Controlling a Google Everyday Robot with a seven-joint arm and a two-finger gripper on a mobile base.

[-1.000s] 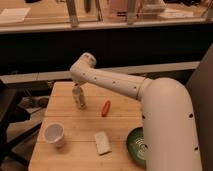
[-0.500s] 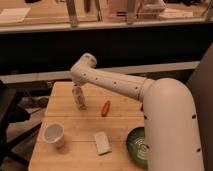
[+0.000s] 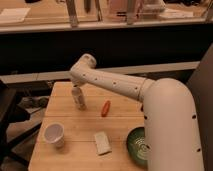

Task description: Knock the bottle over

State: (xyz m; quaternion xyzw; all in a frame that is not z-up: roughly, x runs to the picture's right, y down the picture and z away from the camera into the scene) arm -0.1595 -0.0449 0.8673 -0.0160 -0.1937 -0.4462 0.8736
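The bottle (image 3: 79,100) stands upright on the wooden worktop (image 3: 82,126), towards its far left part, pale and slim with a light label. The gripper (image 3: 76,90) sits right at the top of it, hanging down from the bent wrist of the big white arm (image 3: 117,84), which reaches in from the right and crosses above the back of the worktop. The fingers are drawn fully together; from where I stand I cannot tell whether they are touching the cap or just above it, and I cannot see anything held between them. Just to the right of the bottle, apart from it, lies an orange-red carrot-like object (image 3: 105,108), set at a slant. Nearer the front left stands a white paper cup (image 3: 54,135), upright with its mouth open. Between the cup and the front right corner lies a flat whitish rectangular piece (image 3: 102,143). A green bowl (image 3: 136,146) sits at the front right, partly hidden by the arm's thick body. A dark chair (image 3: 8,116) stands to the left of the worktop.
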